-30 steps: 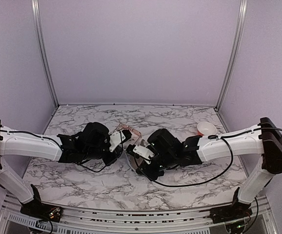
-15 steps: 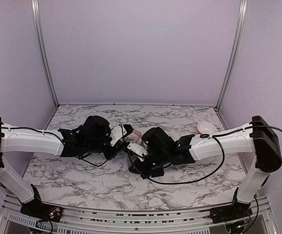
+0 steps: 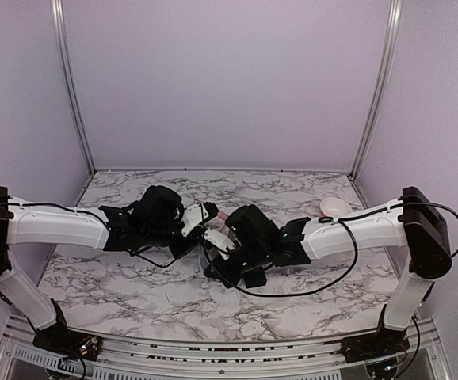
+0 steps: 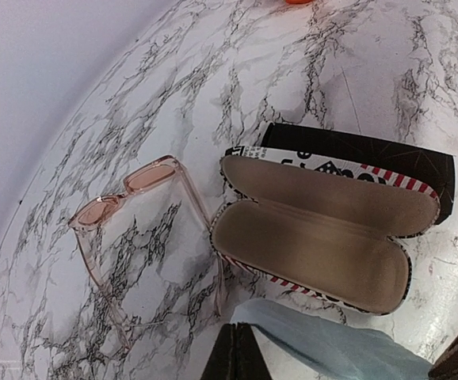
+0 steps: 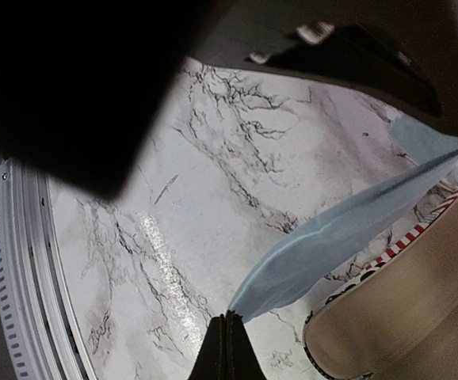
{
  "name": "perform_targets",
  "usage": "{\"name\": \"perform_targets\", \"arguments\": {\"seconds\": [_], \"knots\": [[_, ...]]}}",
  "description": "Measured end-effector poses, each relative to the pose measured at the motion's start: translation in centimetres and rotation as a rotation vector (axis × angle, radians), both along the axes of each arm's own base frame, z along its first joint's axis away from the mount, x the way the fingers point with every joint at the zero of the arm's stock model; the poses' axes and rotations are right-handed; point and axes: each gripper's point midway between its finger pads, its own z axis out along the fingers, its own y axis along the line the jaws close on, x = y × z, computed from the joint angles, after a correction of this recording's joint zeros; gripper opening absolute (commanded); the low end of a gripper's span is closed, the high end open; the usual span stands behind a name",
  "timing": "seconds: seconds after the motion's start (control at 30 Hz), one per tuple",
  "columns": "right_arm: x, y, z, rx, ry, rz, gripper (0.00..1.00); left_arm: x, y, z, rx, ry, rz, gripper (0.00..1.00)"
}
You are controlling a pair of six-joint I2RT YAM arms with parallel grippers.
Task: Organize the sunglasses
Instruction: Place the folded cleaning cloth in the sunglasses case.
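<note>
Left wrist view shows the left tool (image 4: 230,355) clenched on one corner of a pale blue cloth (image 4: 324,344); the right tool (image 5: 224,348) pinches another corner shut, and the cloth spans between them. Just beyond lies a stars-and-stripes case (image 4: 316,237), open on its beige lining, with a black case (image 4: 356,146) touching behind it. Pink-lensed sunglasses (image 4: 126,192) rest with arms unfolded on the marble desk (image 4: 332,63) — just beside the open case's end.

The top view looks from high at the near side down over the whole bench (image 3: 118,293). Both wrist views look down from close by, past the left tool (image 4: 235,352) and the right tool (image 5: 225,348), and share the striped case (image 4: 316,237) and blue cloth (image 4: 324,352).
</note>
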Motion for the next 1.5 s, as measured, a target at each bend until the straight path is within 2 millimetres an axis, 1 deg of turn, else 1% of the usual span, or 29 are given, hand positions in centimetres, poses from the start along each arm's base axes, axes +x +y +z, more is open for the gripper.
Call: {"name": "perform_targets", "arguments": {"seconds": [0.2,0.47,0.7,1.0,1.2,1.5], "knots": [[0.6,-0.2,0.1,0.001,-0.008,-0.022,0.0,0.8,-1.0,-0.4,0.029,0.0,-0.015,0.0],[1.9,-1.4,-1.0,-0.027,-0.008,-0.081,0.0,2.1,-2.4,-1.6,0.056,0.012,-0.026,0.0],[2.4,-2.7,-2.3,-0.058,0.003,-0.121,0.0,2.7,-3.4,-3.0,0.091,0.032,-0.045,0.0],[3.1,-3.6,-2.7,-0.072,-0.001,-0.173,0.0,3.5,-4.3,-3.3,0.104,0.031,-0.056,0.0],[3.3,-4.5,-3.4,-0.088,0.019,-0.217,0.0,4.2,-5.1,-4.2,0.134,0.029,-0.071,0.0],[3.5,-5.4,-4.1,-0.109,0.053,-0.278,0.0,4.9,-6.0,-5.0,0.158,0.037,-0.081,0.0]]}}
